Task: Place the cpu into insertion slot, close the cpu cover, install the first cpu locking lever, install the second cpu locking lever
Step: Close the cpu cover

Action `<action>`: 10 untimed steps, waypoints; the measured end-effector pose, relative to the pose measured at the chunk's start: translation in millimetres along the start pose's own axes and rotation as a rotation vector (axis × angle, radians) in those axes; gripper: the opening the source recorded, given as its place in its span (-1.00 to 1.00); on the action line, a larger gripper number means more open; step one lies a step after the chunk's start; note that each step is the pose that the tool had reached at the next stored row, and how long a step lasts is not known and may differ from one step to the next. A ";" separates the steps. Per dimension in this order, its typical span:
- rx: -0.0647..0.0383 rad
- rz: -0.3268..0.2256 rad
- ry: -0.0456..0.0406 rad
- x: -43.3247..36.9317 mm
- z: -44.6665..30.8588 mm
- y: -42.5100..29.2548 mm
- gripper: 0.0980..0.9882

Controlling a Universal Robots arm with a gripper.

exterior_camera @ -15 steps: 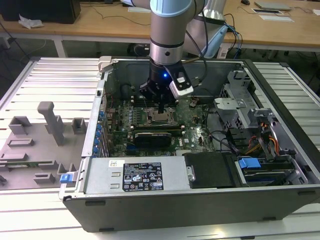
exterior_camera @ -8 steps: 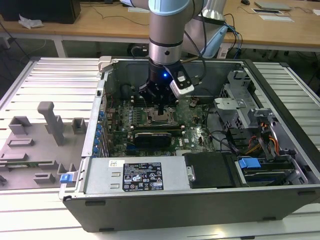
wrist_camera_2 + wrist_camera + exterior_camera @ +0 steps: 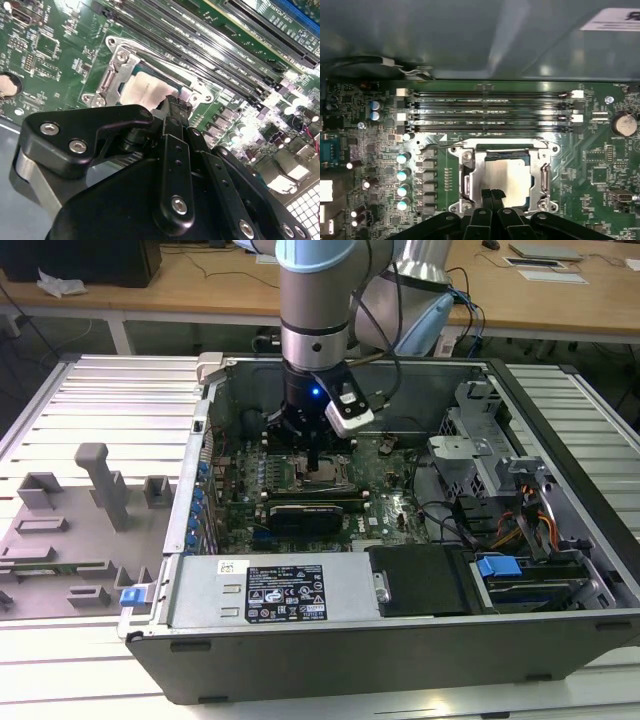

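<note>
The cpu (image 3: 509, 174) lies flat in the insertion slot (image 3: 502, 148) on the green motherboard, its pale silver top showing through the window of the cpu cover (image 3: 469, 172). The cover lies down flat around the chip. My gripper (image 3: 492, 196) is shut, its two black fingers pressed together with nothing between them. Their tips rest at one edge of the chip and the cover frame. The second wrist view shows the same contact: gripper (image 3: 172, 102), cpu (image 3: 142, 90), cover (image 3: 107, 82). In the exterior view, my gripper (image 3: 317, 468) reaches down into the open computer case.
Long black memory slots (image 3: 490, 107) run beside the socket, a row of capacitors (image 3: 402, 175) stands on another side, and a coin cell (image 3: 624, 124) is near. The case wall (image 3: 470, 40) rises close by. Outside are a grey fixture tray (image 3: 90, 510) and cables (image 3: 500, 510).
</note>
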State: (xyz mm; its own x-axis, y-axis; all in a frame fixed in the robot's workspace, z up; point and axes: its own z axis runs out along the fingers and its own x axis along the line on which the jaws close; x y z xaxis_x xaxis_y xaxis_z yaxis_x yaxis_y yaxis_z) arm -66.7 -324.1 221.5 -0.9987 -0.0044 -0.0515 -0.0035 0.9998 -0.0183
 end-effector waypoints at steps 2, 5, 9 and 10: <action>-0.001 -0.002 -0.0070 4.2 0.8 0.0 -0.98; -0.002 -0.006 -0.0122 8.8 2.4 0.2 -0.98; -0.003 -0.023 -0.0157 14.2 6.6 0.2 -0.98; -0.003 -0.026 -0.0158 14.6 7.6 0.2 -0.98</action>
State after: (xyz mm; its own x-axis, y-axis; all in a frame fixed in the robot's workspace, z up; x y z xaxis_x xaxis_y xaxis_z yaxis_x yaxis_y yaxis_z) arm -80.8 -324.0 213.1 -0.9973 -0.0309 -0.0668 -0.0299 0.9994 -0.0167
